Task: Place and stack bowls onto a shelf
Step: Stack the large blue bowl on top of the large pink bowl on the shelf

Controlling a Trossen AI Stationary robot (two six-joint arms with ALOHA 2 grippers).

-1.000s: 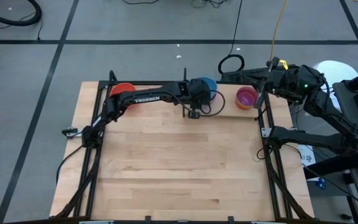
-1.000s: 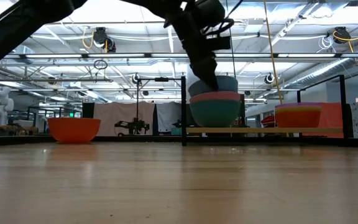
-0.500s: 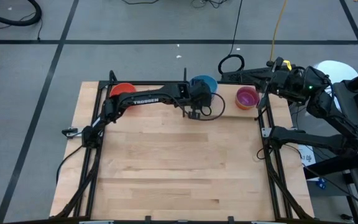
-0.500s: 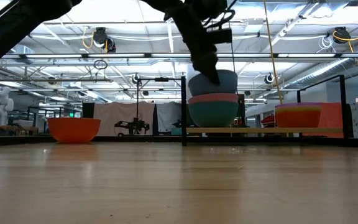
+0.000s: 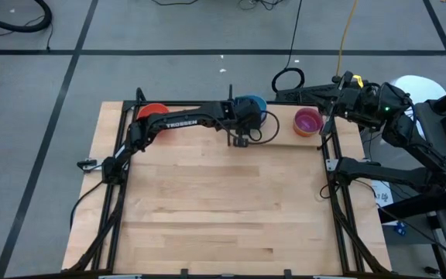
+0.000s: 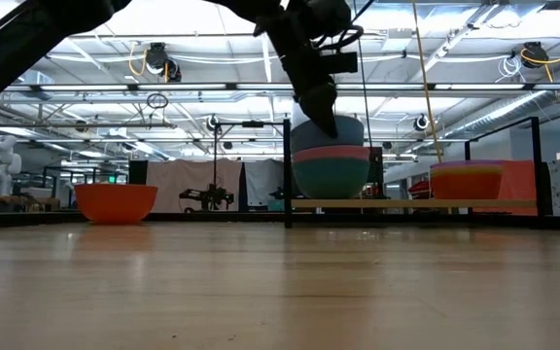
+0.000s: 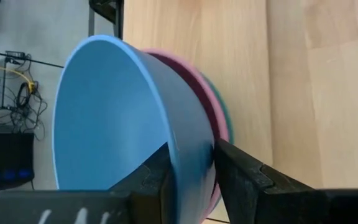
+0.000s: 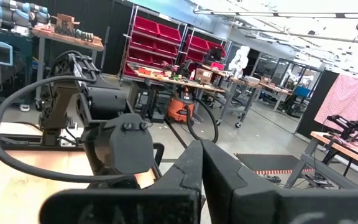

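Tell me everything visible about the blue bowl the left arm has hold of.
The blue bowl is round, plain and smooth, plastic by its look, and empty inside. It sits topmost in a nest, inside a pink bowl that rests in a teal bowl on the shelf. It looks slightly tilted. The left gripper has its jaws clamped over the rim, one inside, one outside.

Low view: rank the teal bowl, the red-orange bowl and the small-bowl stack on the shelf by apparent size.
1. Teal bowl and red-orange bowl: look about alike, so unranked; their distances from the camera may differ.
2. Small-bowl stack: smallest.
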